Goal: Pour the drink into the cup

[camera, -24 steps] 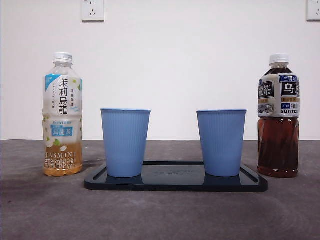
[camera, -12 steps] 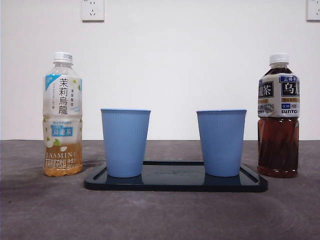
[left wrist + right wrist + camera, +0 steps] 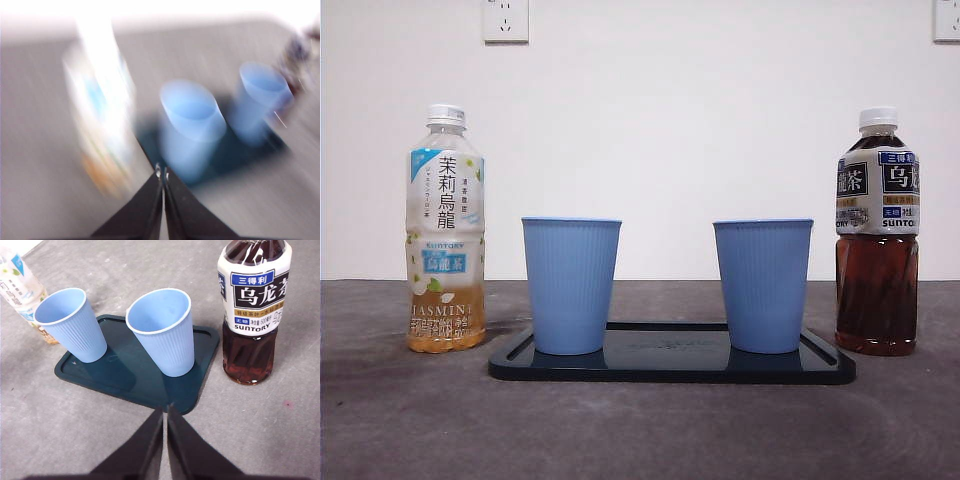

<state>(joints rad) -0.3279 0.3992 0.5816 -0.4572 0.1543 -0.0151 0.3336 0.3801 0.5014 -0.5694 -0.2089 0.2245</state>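
Dark oolong bottle (image 3: 877, 232), capped and nearly full, stands at 3 o'clock of the tray (image 3: 670, 366): heavy, smooth, likely slippery; best gripped mid-label. Right gripper (image 3: 164, 412) and left gripper (image 3: 161, 173) both closed, empty. Cups (image 3: 763, 285) light, tippable.

Two upright blue ribbed cups (image 3: 571, 285) (image 3: 763, 285) on dark tray, capped jasmine tea bottle (image 3: 445, 230) and oolong bottle (image 3: 877, 232) flanking
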